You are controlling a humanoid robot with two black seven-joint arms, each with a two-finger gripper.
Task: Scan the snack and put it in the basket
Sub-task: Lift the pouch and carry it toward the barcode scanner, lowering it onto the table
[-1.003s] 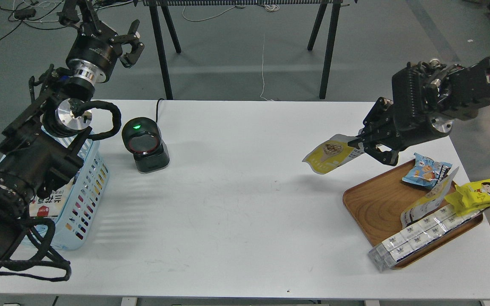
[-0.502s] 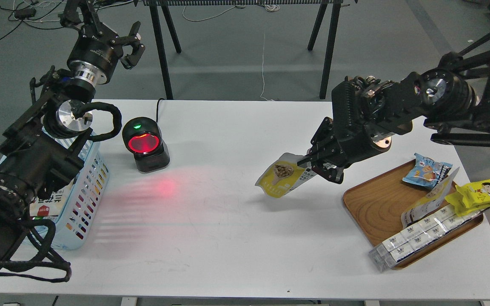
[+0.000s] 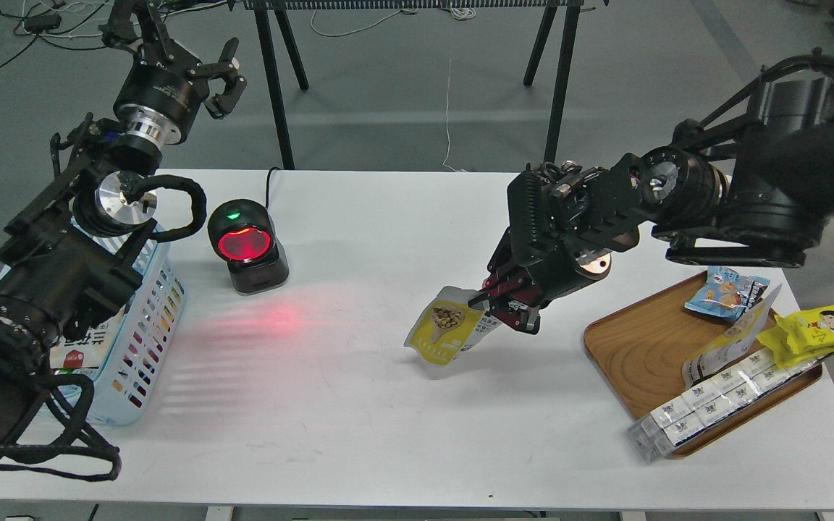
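Midair, right pincer clamped on snack, open tabletop below, left pincer seemingly apart, beyond far edge.

The left arm hides most of the basket and its contents; the snack's print is too small to read.

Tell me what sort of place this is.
Probably a robotics lab staged as a shop checkout: a barcode scanner glowing red on a white table, a tray of packaged snacks, cables loose on a bare grey floor.
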